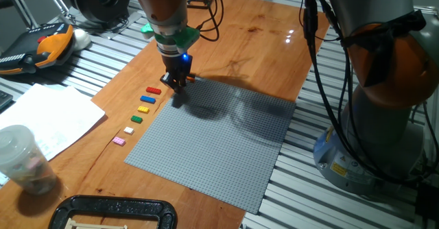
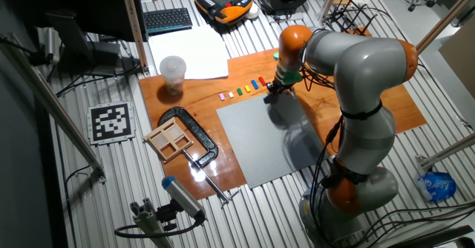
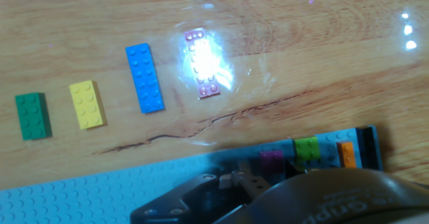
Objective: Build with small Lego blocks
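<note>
A row of small Lego blocks lies on the wooden board left of the grey baseplate [image 1: 212, 143]: red [image 1: 153, 90], blue [image 1: 147, 99], yellow [image 1: 143, 109], green [image 1: 136, 118], white [image 1: 128, 129] and pink [image 1: 119, 140]. The hand view shows the green [image 3: 33, 116], yellow [image 3: 87, 104] and blue [image 3: 145, 78] blocks and one under glare [image 3: 203, 63]. Purple [image 3: 271, 158], green [image 3: 307, 147] and orange [image 3: 346, 154] blocks sit in a row at the baseplate's edge. My gripper [image 1: 177, 83] [image 2: 276, 89] hangs low over the baseplate's far left corner; its fingertips look close together, but no gap or held block can be made out.
A plastic cup [image 1: 20, 157] and sheets of paper [image 1: 48, 116] are at the left. A black clamp [image 1: 113, 212] lies at the near edge. An orange pendant [image 1: 48, 44] sits at the back left. The robot's base [image 1: 370, 140] stands to the right.
</note>
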You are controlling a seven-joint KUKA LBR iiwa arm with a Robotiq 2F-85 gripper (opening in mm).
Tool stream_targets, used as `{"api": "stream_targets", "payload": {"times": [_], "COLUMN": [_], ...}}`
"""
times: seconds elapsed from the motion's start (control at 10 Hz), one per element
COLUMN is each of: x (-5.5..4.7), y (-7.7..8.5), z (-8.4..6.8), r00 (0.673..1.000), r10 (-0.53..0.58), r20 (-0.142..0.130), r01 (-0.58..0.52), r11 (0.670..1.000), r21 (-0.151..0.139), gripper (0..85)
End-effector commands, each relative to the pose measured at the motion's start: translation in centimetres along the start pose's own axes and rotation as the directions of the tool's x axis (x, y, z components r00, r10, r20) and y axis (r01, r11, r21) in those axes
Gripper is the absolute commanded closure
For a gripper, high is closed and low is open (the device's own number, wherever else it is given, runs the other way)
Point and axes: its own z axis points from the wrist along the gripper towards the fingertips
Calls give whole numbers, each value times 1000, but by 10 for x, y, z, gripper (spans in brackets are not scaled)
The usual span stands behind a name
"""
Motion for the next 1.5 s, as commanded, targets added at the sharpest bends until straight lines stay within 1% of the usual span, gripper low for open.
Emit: {"api": "stream_targets", "payload": {"times": [0.0, 0.2, 0.7, 0.9, 1.2, 1.4], "x": [-1, -2, 0, 0, -1, -1], "y": [0, 2, 5, 7, 6, 5], "z": [1, 2, 3, 6, 7, 3], "r00": [1000, 1000, 1000, 1000, 1000, 1000], "r10": [-2, -4, 2, 5, 5, 5], "r20": [0, -1, -2, 2, 2, -8], "r01": [2, 4, -2, -5, -5, -5], "r11": [1000, 1000, 1000, 1000, 1000, 1000], "r21": [0, -7, -6, -7, -7, -3], "gripper": [510, 510, 510, 510, 510, 510]}}
